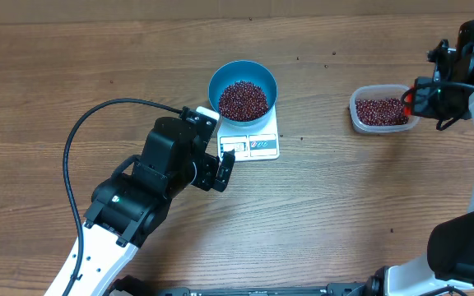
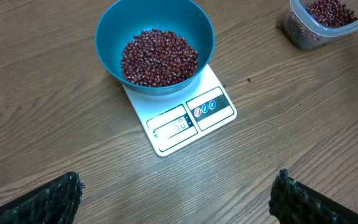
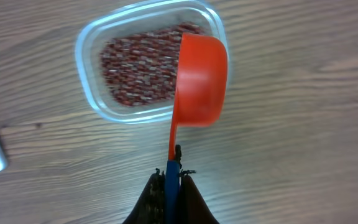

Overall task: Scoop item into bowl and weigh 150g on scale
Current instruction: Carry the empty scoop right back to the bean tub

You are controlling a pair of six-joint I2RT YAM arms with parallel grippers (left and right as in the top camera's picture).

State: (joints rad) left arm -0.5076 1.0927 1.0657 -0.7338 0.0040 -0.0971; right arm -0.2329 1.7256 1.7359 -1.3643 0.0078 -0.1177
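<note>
While my left gripper (image 2: 176, 202) hangs wide open just in front of the scale (image 2: 211, 111), the blue bowl (image 2: 107, 43) sits on it holding a good heap of beans (image 2: 159, 56). The display is too blurred to read surely, so I judge the weighing near done but unconfirmed. Further right, my right gripper (image 3: 171, 180) is clenched on the red scoop (image 3: 201, 74) above the clear tub (image 3: 89, 46) of spare beans.

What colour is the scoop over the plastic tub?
The scoop is orange-red; the right wrist view shows it best.
</note>
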